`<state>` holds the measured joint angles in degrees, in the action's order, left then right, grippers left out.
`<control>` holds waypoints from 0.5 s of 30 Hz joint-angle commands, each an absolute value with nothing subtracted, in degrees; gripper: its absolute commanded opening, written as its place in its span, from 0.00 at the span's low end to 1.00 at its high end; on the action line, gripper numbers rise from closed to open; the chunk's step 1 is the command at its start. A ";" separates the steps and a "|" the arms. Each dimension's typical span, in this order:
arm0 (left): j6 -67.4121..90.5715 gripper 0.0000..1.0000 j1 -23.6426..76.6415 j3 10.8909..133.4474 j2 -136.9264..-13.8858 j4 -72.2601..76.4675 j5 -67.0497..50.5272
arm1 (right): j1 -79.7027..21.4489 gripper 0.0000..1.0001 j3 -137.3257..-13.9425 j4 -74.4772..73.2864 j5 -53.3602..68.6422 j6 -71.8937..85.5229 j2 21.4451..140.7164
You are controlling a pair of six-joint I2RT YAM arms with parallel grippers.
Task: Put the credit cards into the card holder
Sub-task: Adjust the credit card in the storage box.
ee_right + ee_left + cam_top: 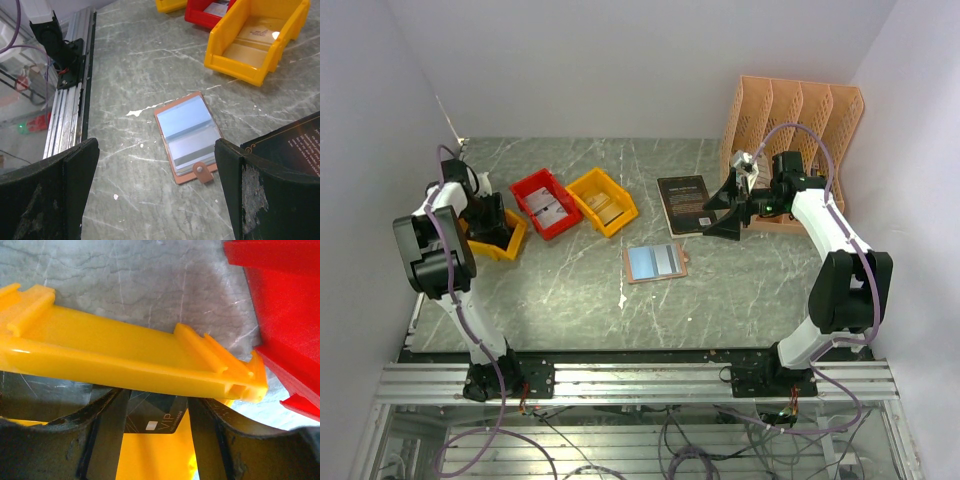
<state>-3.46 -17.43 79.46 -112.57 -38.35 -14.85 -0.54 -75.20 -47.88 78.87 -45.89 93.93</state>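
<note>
Nearest you, the card holder (655, 262) lies open and flat on the table (570, 300), roughly midway between your two arms, with its snap tab (201, 171) sticking out from the middle of one edge. Inside it one half is light blue and the other grey-silver; you can't tell whether those are cards or bare pockets.

Your right fingers (60, 190) are spread wide and hold nothing. They hang above the table with the card holder in the gap between them in the wrist view, and the black book (685, 203) is just beside the right one.

Your left fingers (100, 440) are down inside the leftmost yellow bin (510, 245), at the table's left edge. They're spread. A dark grey card marked VIP (155, 421) shows in the gap over the bin floor, its top edge hidden by the bin rim; you can't tell if either finger touches it.

The red bin (523, 188) sits next to that bin. Beside it is the second yellow bin (625, 215), with an orange-gold card (256, 34) lying flat on its floor. There's a pale flat piece in the red bin, too small to read.

Farthest back right, the peach slotted file rack (800, 110) stands upright against the wall, behind your right arm
</note>
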 commanded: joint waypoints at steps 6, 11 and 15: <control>-3.49 0.55 -18.01 78.43 -111.28 -38.82 -25.61 | -0.09 1.00 -75.68 -47.19 79.15 -46.12 94.41; -2.92 0.50 -18.59 79.09 -109.85 -40.01 -30.24 | -0.09 1.00 -75.70 -47.26 79.10 -46.18 94.45; -2.02 0.47 -18.72 79.10 -109.19 -39.76 -34.48 | -0.02 1.00 -75.59 -46.97 79.01 -46.01 94.46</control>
